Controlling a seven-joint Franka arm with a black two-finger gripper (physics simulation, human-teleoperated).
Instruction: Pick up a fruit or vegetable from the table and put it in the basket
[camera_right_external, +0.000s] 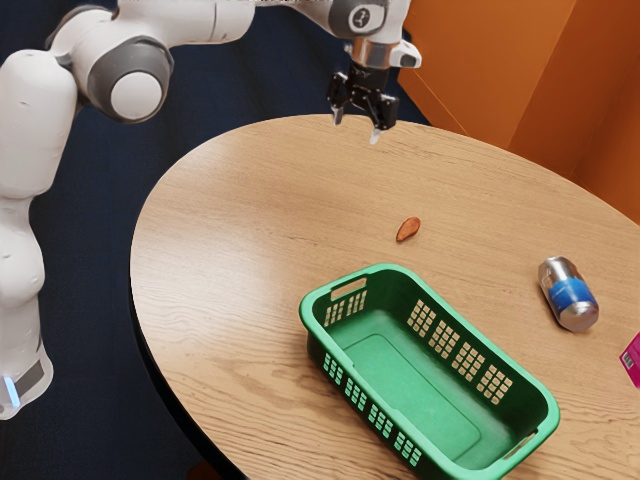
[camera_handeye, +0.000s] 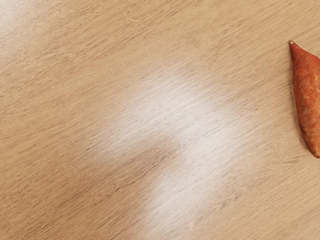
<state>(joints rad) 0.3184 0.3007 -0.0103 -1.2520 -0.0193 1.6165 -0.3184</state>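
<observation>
High above the table's far part, my gripper is open, its two fingertips apart and nothing between them. An orange-brown sweet potato lies on the table below the gripper and toward the exterior view's right, between it and the basket. In the wrist view the sweet potato is partly cut off by the picture's edge. The green basket stands upright on the table, with nothing visible on its floor.
A silver and blue can lies on its side beyond the basket, toward the exterior view's right. Near it, a pink box is partly in view. The round wooden table has a curved edge.
</observation>
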